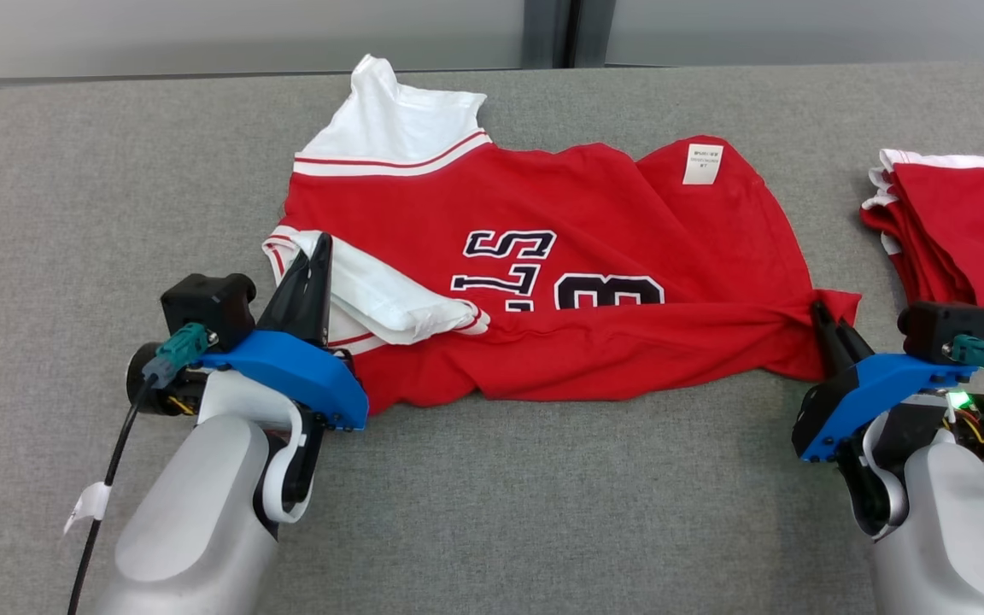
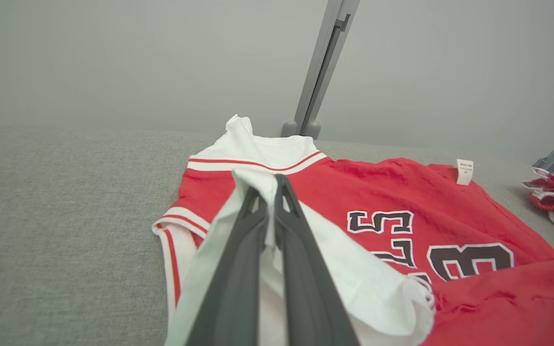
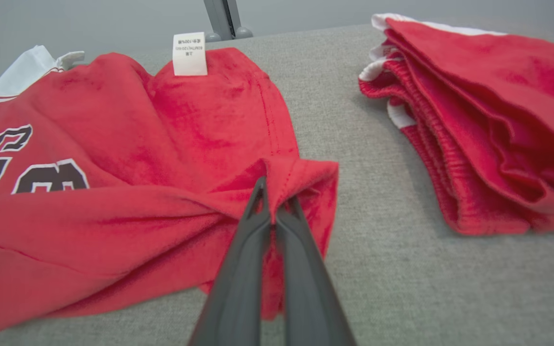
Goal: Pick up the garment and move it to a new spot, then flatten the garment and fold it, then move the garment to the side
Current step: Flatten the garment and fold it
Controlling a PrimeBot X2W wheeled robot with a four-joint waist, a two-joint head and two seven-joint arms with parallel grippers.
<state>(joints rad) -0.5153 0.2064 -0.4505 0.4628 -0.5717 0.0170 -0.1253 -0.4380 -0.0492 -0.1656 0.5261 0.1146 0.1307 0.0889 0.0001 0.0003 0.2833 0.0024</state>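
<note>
The garment [image 1: 543, 222] is a red jersey with white sleeves, dark lettering and a white care tag, spread across the grey table with its near edge folded over. My left gripper [image 1: 319, 248] is shut on the white sleeve at the garment's left end; in the left wrist view the fingers [image 2: 286, 202] pinch that white cloth [image 2: 354, 283]. My right gripper [image 1: 818, 312] is shut on the bunched red corner at the garment's right end, and the right wrist view shows red fabric [image 3: 301, 178] wedged between the closed fingers [image 3: 258, 192].
A pile of folded red garments [image 1: 962, 231] with white trim lies at the right edge of the table [image 1: 73, 171], close to my right gripper, also in the right wrist view as a stack [image 3: 488, 120]. A grey post [image 2: 322, 72] rises behind the table's far edge.
</note>
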